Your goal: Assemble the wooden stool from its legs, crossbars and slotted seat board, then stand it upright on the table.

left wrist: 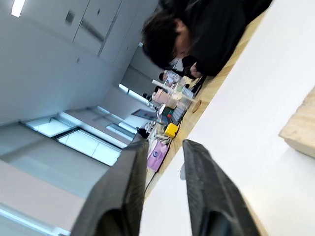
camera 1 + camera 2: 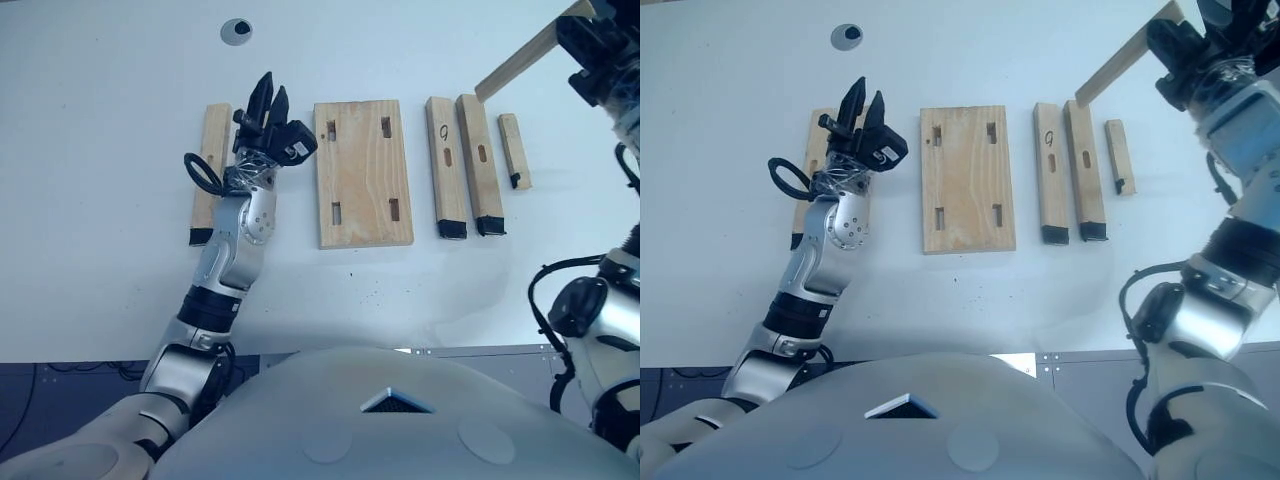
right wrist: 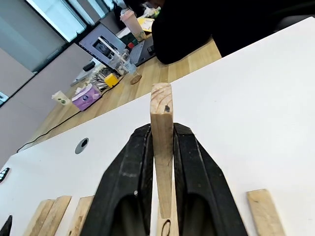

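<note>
You have seven wooden pieces in sight: one seat board [image 2: 364, 172] with four slots, four legs and two short crossbars [image 2: 514, 150].

Your left claw [image 2: 272, 88] is spread a little, with nothing between its fingers. It sits over the table [image 2: 100, 250] with the seat board just to its right. Two legs lie below it, flat and running back on either side of the wrist. Beyond its fingertips, well apart, is a round hole [image 2: 237, 31] in the tabletop.

Your right claw [image 3: 162, 130] is pinching a crossbar between both fingers. That crossbar is lifted off the table and tilted, its free end sticking out towards the left.

The other pieces lie flat on the table to the left of the right claw. The other crossbar comes first, then the near leg [image 2: 480, 163] and the far leg [image 2: 445, 165] close side by side. The seat board lies past them.
</note>
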